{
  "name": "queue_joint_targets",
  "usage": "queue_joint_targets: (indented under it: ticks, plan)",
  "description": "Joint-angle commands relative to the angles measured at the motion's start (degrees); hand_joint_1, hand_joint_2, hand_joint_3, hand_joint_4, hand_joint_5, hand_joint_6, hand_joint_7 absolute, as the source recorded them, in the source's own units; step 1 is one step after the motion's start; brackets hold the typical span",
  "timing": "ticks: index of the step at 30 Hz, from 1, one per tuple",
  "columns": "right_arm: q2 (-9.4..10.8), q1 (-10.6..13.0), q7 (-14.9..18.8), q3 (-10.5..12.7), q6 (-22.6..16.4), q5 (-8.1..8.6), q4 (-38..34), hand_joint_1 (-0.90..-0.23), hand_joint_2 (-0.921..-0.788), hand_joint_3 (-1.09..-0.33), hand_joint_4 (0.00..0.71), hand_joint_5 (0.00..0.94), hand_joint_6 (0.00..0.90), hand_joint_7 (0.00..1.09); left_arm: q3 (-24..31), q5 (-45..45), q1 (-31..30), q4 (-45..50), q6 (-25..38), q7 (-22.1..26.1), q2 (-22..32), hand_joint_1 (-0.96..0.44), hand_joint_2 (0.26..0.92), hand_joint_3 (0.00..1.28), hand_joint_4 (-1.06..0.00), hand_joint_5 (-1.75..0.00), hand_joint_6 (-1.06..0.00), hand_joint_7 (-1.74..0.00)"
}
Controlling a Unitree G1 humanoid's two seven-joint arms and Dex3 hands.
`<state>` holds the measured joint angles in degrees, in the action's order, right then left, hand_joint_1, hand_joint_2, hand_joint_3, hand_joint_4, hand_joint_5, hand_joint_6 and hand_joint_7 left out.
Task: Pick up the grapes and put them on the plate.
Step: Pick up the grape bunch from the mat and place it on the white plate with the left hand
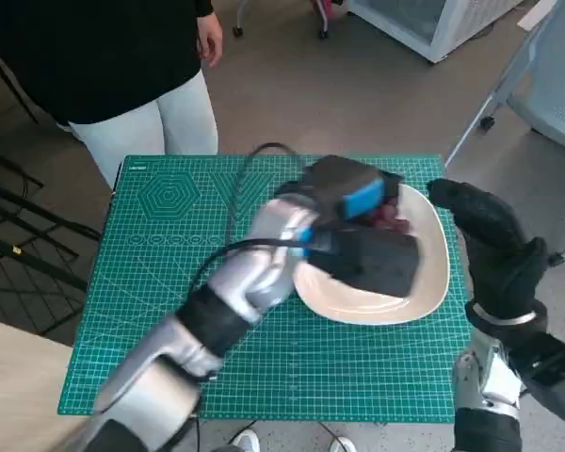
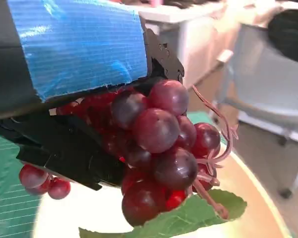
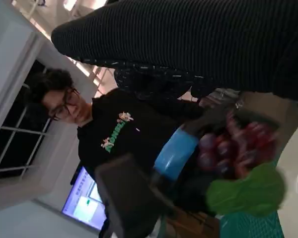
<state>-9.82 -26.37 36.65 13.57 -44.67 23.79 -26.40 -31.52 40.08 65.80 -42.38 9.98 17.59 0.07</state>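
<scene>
My left hand point(image 1: 358, 221) hangs over the white plate point(image 1: 433, 282) and grips a bunch of dark red grapes point(image 1: 391, 218). In the left wrist view the grapes point(image 2: 159, 148) sit under the blue-taped hand point(image 2: 74, 54), with a green leaf point(image 2: 188, 218) below them and the plate point(image 2: 258, 198) beneath. The right wrist view shows the same grapes point(image 3: 238, 148) and leaf point(image 3: 248, 191) held by the left hand point(image 3: 176, 153). My gloved right hand point(image 1: 494, 245) is raised beside the plate's right edge, holding nothing, fingers together.
The plate rests on a green cutting mat point(image 1: 169, 245) covering the table. A person point(image 1: 122, 66) in a black top stands behind the table's far left side. A chair frame point(image 1: 537, 85) stands at the far right.
</scene>
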Motion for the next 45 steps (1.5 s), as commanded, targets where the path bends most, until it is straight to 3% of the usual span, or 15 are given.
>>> queue_joint_targets:
  ticks: [1,3,5,7,10,16,22,28,30,33,34,36,37,39,45]
  plan:
    - [-0.12,2.23,-1.2,0.18,0.12,-0.4,1.2,-0.552,-0.921,-0.614,0.188,0.0,0.063,0.28,-0.55,-0.68,3.66,-5.49,-0.31,0.06,-3.13,0.12,0.896,0.39,-0.34,-1.6,-0.39,-1.05]
    - [-0.16,2.56,-1.65,0.19,0.07,-0.66,1.65,-0.551,-0.921,-0.617,0.186,0.0,0.061,0.29,-0.54,-0.85,4.38,-7.21,-0.26,0.06,-4.02,0.24,0.86,0.49,-0.32,-1.64,-0.4,-0.66]
    - [-0.21,2.9,-2.11,0.23,0.02,-0.91,2.08,-0.551,-0.921,-0.619,0.183,0.0,0.058,0.29,-0.55,-0.98,5.06,-8.86,-0.05,0.08,-4.89,0.3,0.836,0.55,-0.31,-1.67,-0.44,-0.44]
    - [-0.21,3.16,-2.53,0.2,0.02,-1.11,2.42,-0.551,-0.921,-0.622,0.181,0.0,0.055,0.29,-0.59,-0.98,5.57,-10.16,0.1,0.03,-5.46,0.33,0.825,0.58,-0.31,-1.68,-0.49,-0.33]
    - [-0.2,3.56,-3.26,0.14,0.1,-1.47,3.0,-0.551,-0.921,-0.628,0.175,0.001,0.034,0.32,-0.71,-0.83,6.21,-12.16,0.18,-0.25,-6.11,0.34,0.837,0.55,-0.32,-1.67,-0.57,-0.31]
    - [-0.1,4.01,-4.44,-0.16,0.41,-2.05,3.78,-0.549,-0.921,-0.642,0.167,0.001,0.003,0.37,-0.87,-0.77,6.99,-15.22,-0.84,-1.05,-6.45,0.35,0.897,0.41,-0.35,-1.61,-0.58,-0.52]
    - [0.06,4.03,-5.51,-0.66,0.7,-2.73,3.99,-0.547,-0.921,-0.652,0.16,0.0,-0.001,0.36,-0.87,-0.87,7.11,-17.33,-2.49,-2.19,-6.14,0.07,0.918,0.35,-0.35,-1.53,-0.39,-1.3]
    - [0.05,3.75,-6.04,-1.01,0.7,-3.05,3.55,-0.545,-0.921,-0.659,0.156,0.0,-0.001,0.36,-0.19,-1.67,6.37,-18.86,-4.81,-3.23,-5.51,0.01,0.921,0.32,-0.37,-1.48,-0.38,-1.44]
    - [0.07,3.71,-6.1,-1.1,0.66,-3.11,3.5,-0.543,-0.921,-0.661,0.155,0.0,-0.001,0.35,0.35,-2.49,5.98,-19.16,-5.6,-2.96,-5.21,0.08,0.911,0.29,-0.42,-1.45,-0.37,-1.23]
    - [0.11,3.64,-6.07,-1.28,0.63,-3.09,3.44,-0.541,-0.921,-0.662,0.155,0.0,-0.001,0.35,0.99,-3.77,5.35,-19.48,-6.63,-2.3,-4.7,0.21,0.901,0.25,-0.47,-1.36,-0.33,-0.62]
    - [0.12,3.6,-6.04,-1.34,0.6,-3.06,3.35,-0.54,-0.921,-0.663,0.155,0.0,-0.001,0.35,1.06,-4.02,5.16,-19.55,-6.88,-2.17,-4.53,0.16,0.89,0.22,-0.43,-1.21,-0.31,-0.45]
    - [0.13,3.49,-5.97,-1.43,0.54,-2.99,3.11,-0.539,-0.921,-0.663,0.155,0.0,-0.001,0.35,1.12,-4.33,4.8,-19.58,-7.22,-2.01,-4.22,-0.09,0.859,0.14,-0.27,-0.72,-0.26,-0.24]
    - [0.14,3.44,-5.94,-1.47,0.51,-2.95,2.98,-0.539,-0.921,-0.663,0.155,0.0,-0.001,0.35,1.16,-4.47,4.58,-19.5,-7.32,-2.0,-4.05,-0.22,0.85,0.11,-0.19,-0.48,-0.24,-0.17]
    - [0.16,3.32,-5.85,-1.56,0.45,-2.87,2.72,-0.539,-0.921,-0.663,0.155,0.0,-0.001,0.35,1.28,-4.81,4.05,-19.18,-7.7,-2.28,-3.59,-0.39,0.849,0.07,-0.1,-0.22,-0.22,-0.08]
    - [0.2,2.95,-5.35,-1.75,0.49,-2.27,2.03,-0.541,-0.921,-0.661,0.156,0.0,-0.001,0.35,1.25,-4.5,2.03,-17.29,-11.23,-5.94,-1.14,-0.62,0.897,0.04,-0.01,-0.02,-0.17,-0.01]
